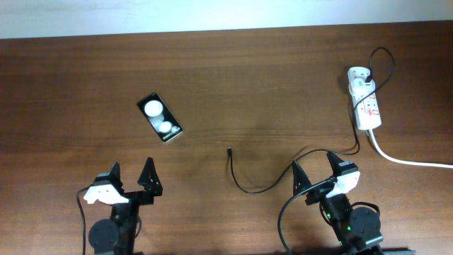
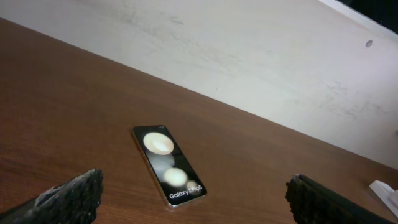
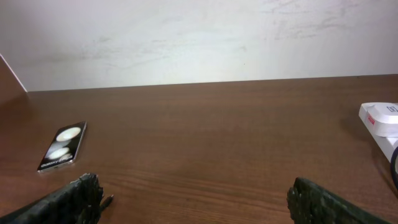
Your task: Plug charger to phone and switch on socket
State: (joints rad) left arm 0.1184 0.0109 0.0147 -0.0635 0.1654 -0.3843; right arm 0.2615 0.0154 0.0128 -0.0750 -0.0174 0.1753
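Note:
The phone (image 1: 161, 117) lies flat on the wooden table, left of centre, its face showing two white round patches; it also shows in the left wrist view (image 2: 168, 166) and the right wrist view (image 3: 63, 145). The charger's black cable (image 1: 263, 185) lies loose, its plug tip (image 1: 229, 151) on the table apart from the phone; the tip shows beside my right gripper's left finger. Its white adapter (image 1: 359, 78) sits in the socket (image 1: 367, 105) at the far right. My left gripper (image 1: 130, 176) is open and empty, nearer than the phone. My right gripper (image 1: 313, 171) is open and empty.
The socket's thick white cord (image 1: 410, 161) runs off the right edge. A pale wall borders the table's far edge (image 1: 212, 15). The socket's end shows in the right wrist view (image 3: 380, 119).

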